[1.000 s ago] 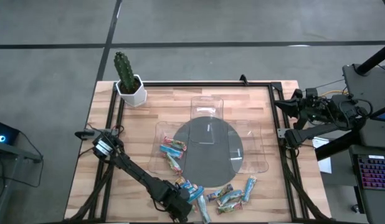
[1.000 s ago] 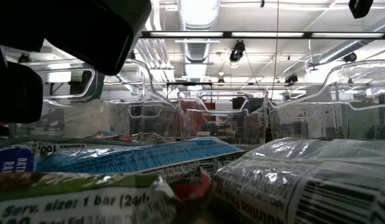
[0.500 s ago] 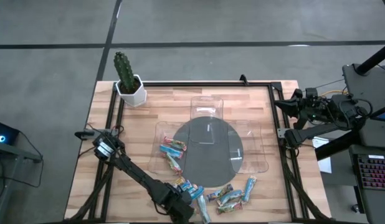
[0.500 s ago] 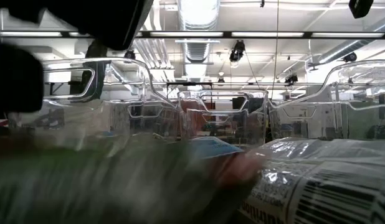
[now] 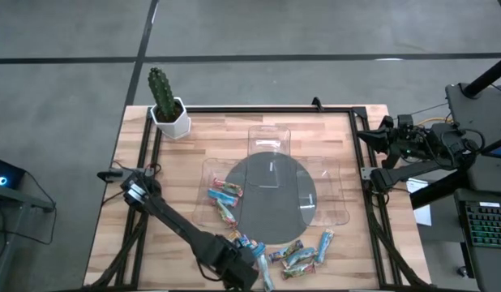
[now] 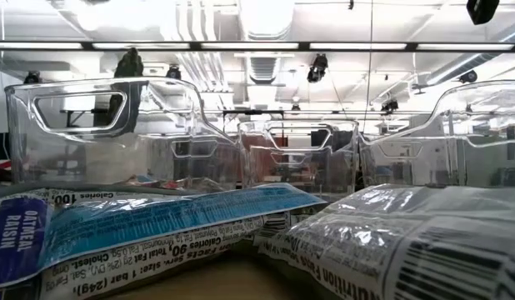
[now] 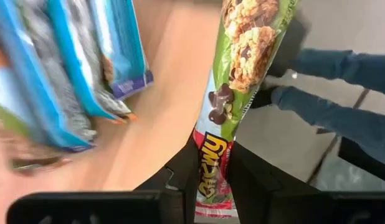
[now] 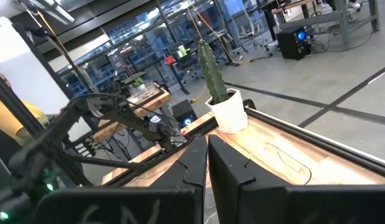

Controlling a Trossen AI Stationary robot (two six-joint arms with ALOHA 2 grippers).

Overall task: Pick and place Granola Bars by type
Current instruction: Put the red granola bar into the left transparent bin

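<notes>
Several granola bars, mostly blue, lie near the table's near edge; in the low view a blue bar and a silvery bar fill the foreground. Three more bars lie in the left clear tray. My left gripper hangs above the near-edge pile, shut on a green-wrapped bar. My right gripper waits shut above the table's right edge. My left gripper pinches the green bar between its two fingers by one end of the wrapper. The fingers slant downward and lie along the bar, which sticks out ahead of them. The bar hangs clear of the table, above its near edge.
Clear plastic trays surround a dark round mat at mid-table and rise behind the bars. A cactus in a white pot stands at the far left corner. A person's legs show beyond the near edge.
My left gripper has risen out of the low view, taking the green bar with it. That bar lay at the front of the pile and is now lifted clear. The blue and silvery bars stay where they were.
</notes>
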